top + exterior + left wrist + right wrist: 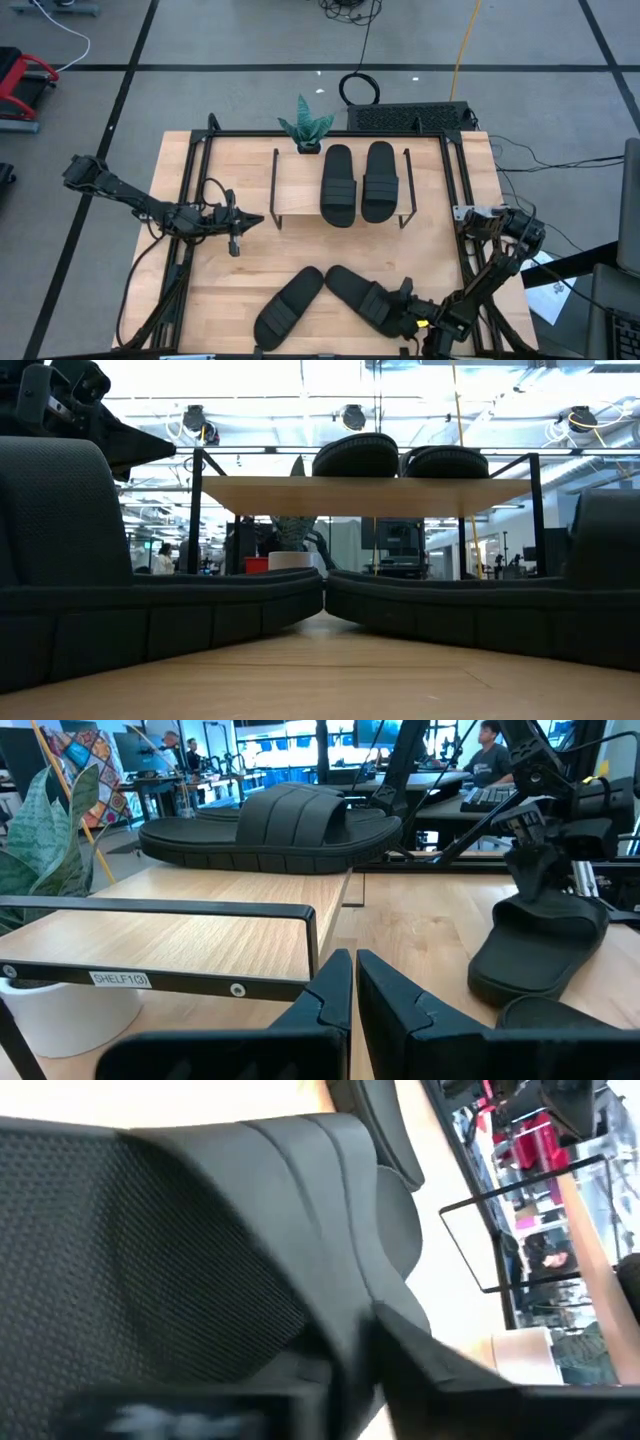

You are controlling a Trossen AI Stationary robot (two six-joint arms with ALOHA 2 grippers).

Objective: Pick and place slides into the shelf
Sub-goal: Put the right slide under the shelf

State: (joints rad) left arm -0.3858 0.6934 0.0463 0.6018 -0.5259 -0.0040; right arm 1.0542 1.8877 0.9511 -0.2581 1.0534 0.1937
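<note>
We're seeing R gripper (408,318) clamping a slide (365,296) nr table's (440,245) front edge, L gripper (250,220) hovering shut, shelf (300,183) w/ two slides (358,181) at back.

**Two slides shelved, two on the tabletop**

The shelf (300,183), a low rack with a light wood top board and thin black legs, stands at the tabletop's far edge, midway along it. Two matte black slides (339,185) lie side by side on the board's right half, straps up. Two more slides (288,304) lie near the tabletop's near edge, angled so their far ends almost meet; the right one (366,297) sits tilted.
</note>
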